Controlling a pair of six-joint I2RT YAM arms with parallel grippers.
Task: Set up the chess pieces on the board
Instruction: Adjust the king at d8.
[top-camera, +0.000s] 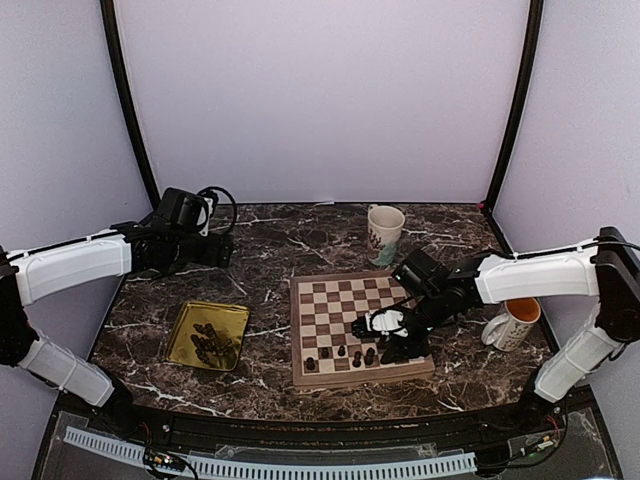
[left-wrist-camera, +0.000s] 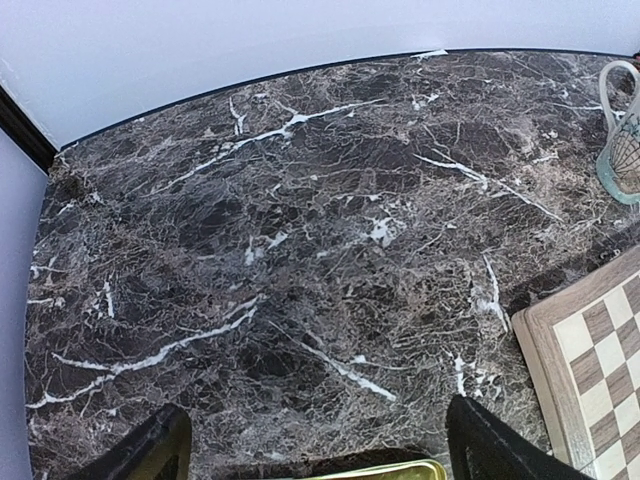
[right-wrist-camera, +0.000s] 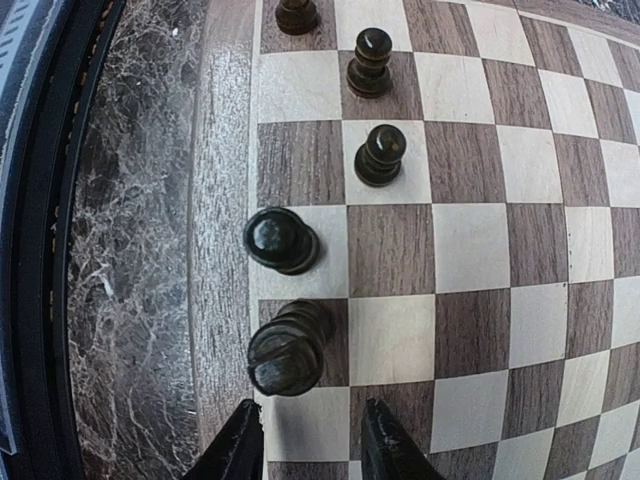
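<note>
No legible text, labels, numbers or signs anywhere

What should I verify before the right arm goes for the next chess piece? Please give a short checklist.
1. Right pincer empty, jaws apart: ok.
2. Left pincer empty, jaws apart: ok.
3. Nearest piece clear of the right pincer: ok.
4. Chess pieces waiting in the gold tray: ok.
5. Orange-lined mug clear of the right arm: cannot tell.

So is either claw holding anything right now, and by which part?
Nothing is held. The right claw hangs over the board, its fingers apart with nothing between; the left claw is open above the table, also empty.
</note>
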